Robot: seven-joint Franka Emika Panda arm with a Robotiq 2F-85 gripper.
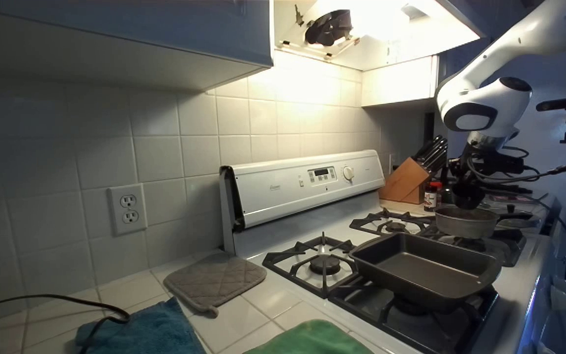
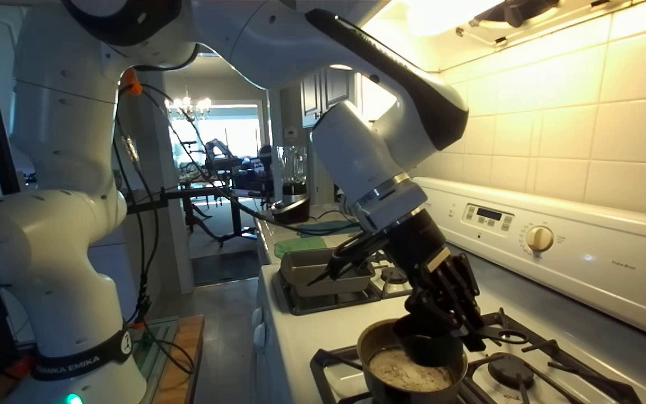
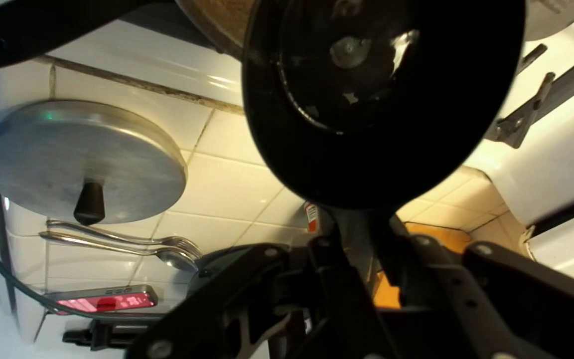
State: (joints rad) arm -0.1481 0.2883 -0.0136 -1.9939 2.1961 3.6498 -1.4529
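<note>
Clamped in the claw [image 3: 359, 230], a black bowl [image 3: 376, 169] jutted toward 12 o'clock in the wrist view. A pot [image 3: 210, 30] sat at 11.

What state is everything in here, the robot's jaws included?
Jaws: shut on the black bowl
Black bowl: held, shiny inside
Saucepan: uncovered, partly filled
Metal lid: lying flat, knob up
Baking pan: upright, uncovered
Phone: lit up
Hood light: on
Knife block: holding knives
</note>
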